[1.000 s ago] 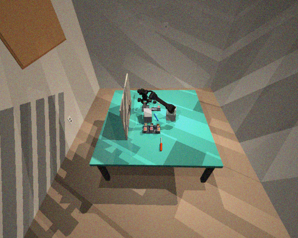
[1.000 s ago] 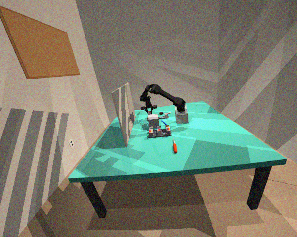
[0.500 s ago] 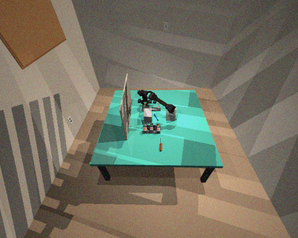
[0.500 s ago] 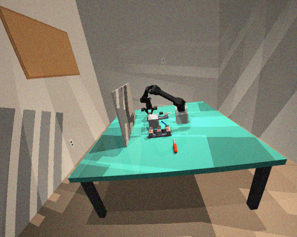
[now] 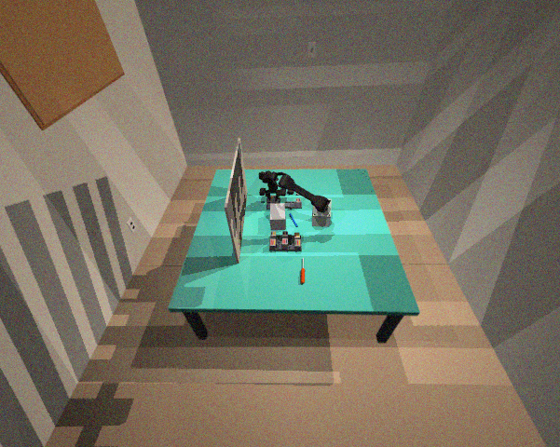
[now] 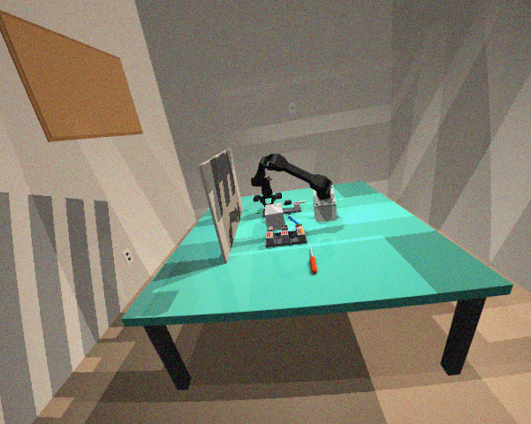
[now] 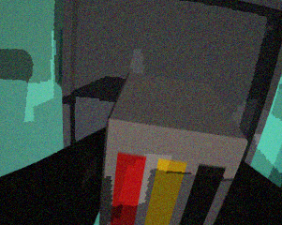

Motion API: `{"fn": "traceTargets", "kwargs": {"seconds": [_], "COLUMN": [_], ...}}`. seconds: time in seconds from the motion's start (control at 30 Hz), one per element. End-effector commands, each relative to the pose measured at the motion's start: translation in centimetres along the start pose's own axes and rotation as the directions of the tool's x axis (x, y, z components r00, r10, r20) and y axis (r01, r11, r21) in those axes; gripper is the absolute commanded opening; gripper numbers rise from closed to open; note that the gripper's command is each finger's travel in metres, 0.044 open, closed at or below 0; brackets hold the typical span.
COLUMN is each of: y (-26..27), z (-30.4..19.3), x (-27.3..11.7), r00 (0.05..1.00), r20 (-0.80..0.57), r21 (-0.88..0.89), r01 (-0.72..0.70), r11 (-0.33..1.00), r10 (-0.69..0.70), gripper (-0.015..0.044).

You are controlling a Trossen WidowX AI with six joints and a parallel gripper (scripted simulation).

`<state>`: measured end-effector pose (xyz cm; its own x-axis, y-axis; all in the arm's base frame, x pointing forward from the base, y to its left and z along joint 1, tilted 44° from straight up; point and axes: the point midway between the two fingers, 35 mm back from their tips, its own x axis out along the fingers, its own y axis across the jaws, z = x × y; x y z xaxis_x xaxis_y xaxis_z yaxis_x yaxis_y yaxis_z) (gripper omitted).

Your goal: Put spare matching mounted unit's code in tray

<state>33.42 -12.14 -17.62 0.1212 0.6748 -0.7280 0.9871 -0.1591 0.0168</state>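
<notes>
My gripper (image 5: pixel 272 196) (image 6: pixel 268 200) (image 7: pixel 160 142) is shut on a grey block with red, yellow and black stripes on its face. In the wrist view the block (image 7: pixel 178 136) is between the black fingers, above the dark grey rimmed tray (image 7: pixel 192 37). Whether the block touches the tray floor cannot be told. In the top and exterior views the tray is mostly hidden behind a pale grey box (image 5: pixel 277 219) (image 6: pixel 275 219). A dark rack (image 5: pixel 285 249) (image 6: pixel 285 243) in front of that box carries three units with coloured labels. No printed code is readable.
An upright panel (image 5: pixel 236 207) (image 6: pixel 222 205) stands left of the arm. A small dark holder (image 5: pixel 293 205) (image 6: pixel 292 210) lies just right of the gripper. A blue pen (image 5: pixel 293 220) (image 6: pixel 295 220) lies beside the grey box. An orange-handled screwdriver (image 5: pixel 302 276) (image 6: pixel 313 264) lies near the front.
</notes>
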Motion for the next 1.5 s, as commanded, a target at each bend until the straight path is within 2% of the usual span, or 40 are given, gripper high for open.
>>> {"fn": "traceTargets", "kwargs": {"seconds": [0.0, 0.03, 0.6, 0.83, 1.47], "y": [-0.2, -0.2, 0.0, -0.2, 0.0], "z": [-0.1, -0.1, 0.0, 0.1, 0.1], "x": [0.5, 0.5, -0.1, -10.2, -10.9], "r00": [1.000, 1.000, 1.000, 1.000, 1.000], "r20": [-0.007, -0.007, 0.000, -0.002, 0.002], "r21": [0.006, 0.006, 0.000, 0.006, 0.009], "r01": [-0.001, -0.001, 0.000, 0.000, -0.017], "r11": [1.000, 1.000, 1.000, 1.000, 1.000], "r10": [0.001, 0.001, 0.000, 0.000, 0.017], "gripper": [0.0000, 0.0000, 0.0440, 0.0440, 0.0440]}}
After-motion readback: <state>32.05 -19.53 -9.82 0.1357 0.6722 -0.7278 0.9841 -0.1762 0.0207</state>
